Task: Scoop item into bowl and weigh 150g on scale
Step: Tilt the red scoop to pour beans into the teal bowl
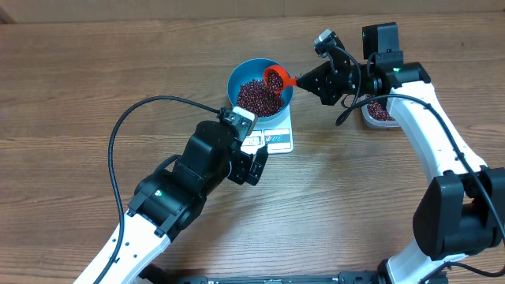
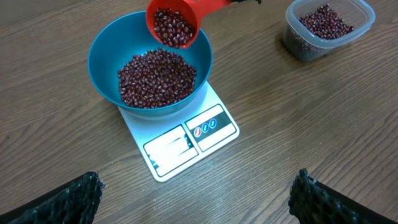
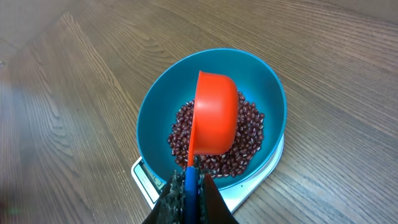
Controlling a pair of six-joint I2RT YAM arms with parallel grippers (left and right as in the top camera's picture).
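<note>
The blue bowl (image 1: 237, 75) stands on the white scale (image 1: 278, 140) and holds a heap of dark red-brown beans (image 1: 259, 98). My right gripper (image 1: 309, 80) is shut on the blue handle of an orange scoop (image 1: 275, 76), which is tilted over the bowl with beans in its cup (image 2: 173, 28). In the right wrist view the scoop (image 3: 214, 112) shows its underside above the bowl (image 3: 155, 112), with the right gripper (image 3: 194, 193) clamped on the handle. My left gripper (image 2: 199, 200) hangs open and empty just in front of the scale (image 2: 186, 143), fingers (image 2: 68, 199) wide apart.
A clear plastic tub (image 1: 379, 110) of beans sits on the wooden table to the right of the scale, partly under my right arm; the same tub (image 2: 329, 28) is at the top right of the left wrist view. A black cable loops left of my left arm.
</note>
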